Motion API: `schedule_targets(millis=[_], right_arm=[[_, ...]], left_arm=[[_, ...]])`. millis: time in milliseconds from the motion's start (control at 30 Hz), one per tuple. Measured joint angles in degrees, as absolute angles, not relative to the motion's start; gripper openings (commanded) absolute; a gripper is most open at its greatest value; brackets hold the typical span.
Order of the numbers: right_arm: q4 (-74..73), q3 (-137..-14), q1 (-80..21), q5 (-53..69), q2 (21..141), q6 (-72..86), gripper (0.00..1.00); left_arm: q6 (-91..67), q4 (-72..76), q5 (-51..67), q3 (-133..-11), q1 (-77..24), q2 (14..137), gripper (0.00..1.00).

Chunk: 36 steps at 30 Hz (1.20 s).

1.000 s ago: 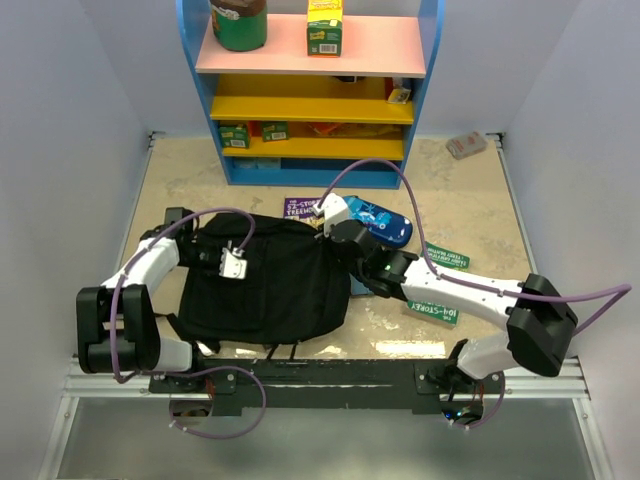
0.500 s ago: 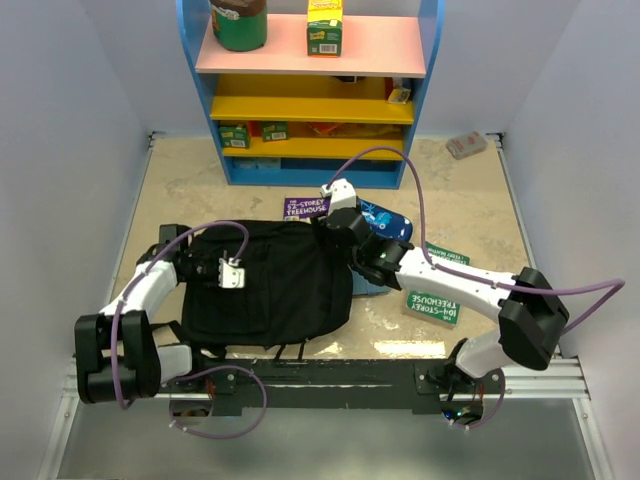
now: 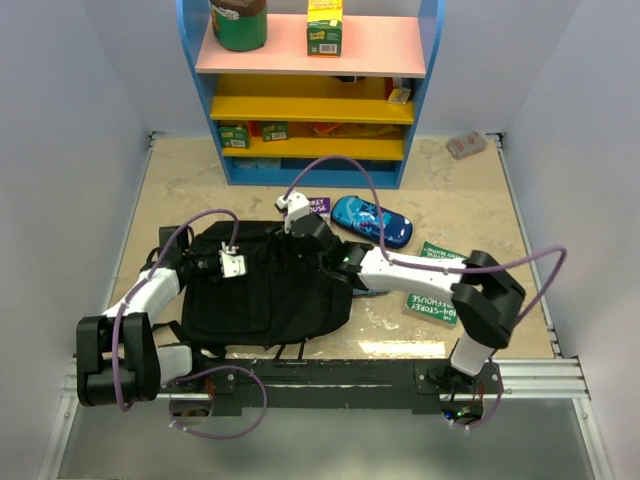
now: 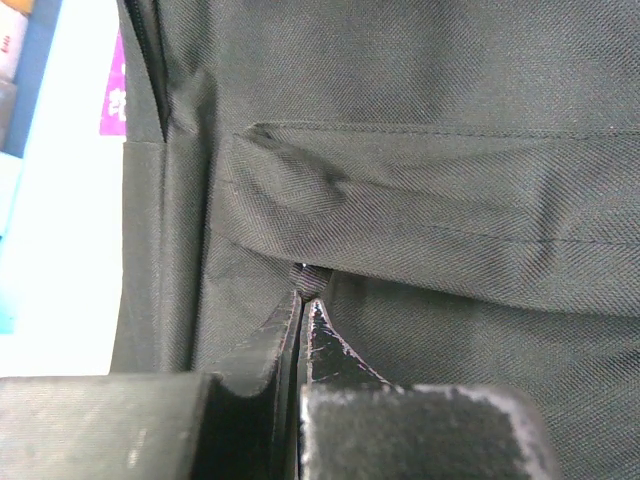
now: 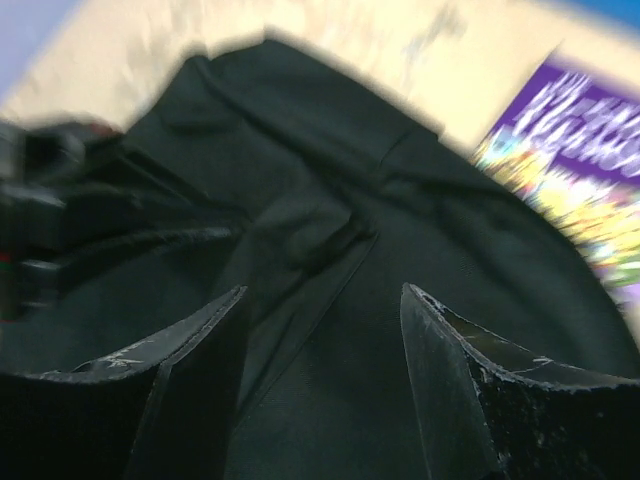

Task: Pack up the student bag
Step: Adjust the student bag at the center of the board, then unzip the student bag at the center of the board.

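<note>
The student bag point(image 3: 265, 290) is a black fabric backpack lying flat at the near left of the table. My left gripper point(image 3: 243, 262) rests on its left part. In the left wrist view its fingertips point(image 4: 305, 300) are shut on a small webbing tab point(image 4: 309, 277) of the bag point(image 4: 430, 130). My right gripper point(image 3: 288, 236) hovers over the bag's far edge. In the right wrist view it point(image 5: 325, 300) stands open with only black fabric point(image 5: 300, 210) below and nothing between the fingers.
A blue pencil case point(image 3: 372, 220) lies right of the bag. A purple book point(image 3: 318, 207) point(image 5: 580, 190) peeks out behind the bag's far edge. A green book lies to the right. A blue shelf unit point(image 3: 310, 165) stands at the back.
My right gripper has opened and swung left from the bag's far right corner to above the bag's far edge. The pencil case now lies in full view. The left gripper stays shut on the bag.
</note>
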<state>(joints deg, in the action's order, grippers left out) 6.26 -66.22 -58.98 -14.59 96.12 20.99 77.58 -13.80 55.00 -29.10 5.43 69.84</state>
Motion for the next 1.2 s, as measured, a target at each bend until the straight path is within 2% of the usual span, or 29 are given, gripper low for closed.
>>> schedule_targets(millis=[167,333,533,767,1000,1100,1200], right_arm=[[7.20,-68.38,-58.92,-10.17,105.62,24.12,0.59],[9.50,-71.07,-58.63,-8.60,109.97,26.70,0.56],[12.80,-73.17,-57.56,-9.89,111.31,28.64,0.59],[10.22,-77.71,-56.29,-16.10,112.16,28.95,0.61],[3.01,-85.65,-55.66,-19.86,114.06,15.07,0.73],[-1.37,-93.60,-54.98,-19.40,118.50,6.87,0.75],[-5.06,-94.04,-54.02,-16.97,119.79,-0.34,0.76]], left_arm=[[77.87,-15.11,55.02,-29.54,5.43,71.05,0.00],[79.77,-17.37,55.05,-30.39,5.43,71.59,0.00],[82.08,-19.31,55.00,-30.52,5.17,71.59,0.00],[83.22,-20.53,54.98,-30.52,5.08,71.81,0.00],[83.70,-21.08,55.00,-30.55,5.06,71.90,0.00],[83.72,-21.15,55.05,-30.57,4.91,71.90,0.00],[83.77,-21.87,55.07,-30.98,4.67,71.90,0.00]])
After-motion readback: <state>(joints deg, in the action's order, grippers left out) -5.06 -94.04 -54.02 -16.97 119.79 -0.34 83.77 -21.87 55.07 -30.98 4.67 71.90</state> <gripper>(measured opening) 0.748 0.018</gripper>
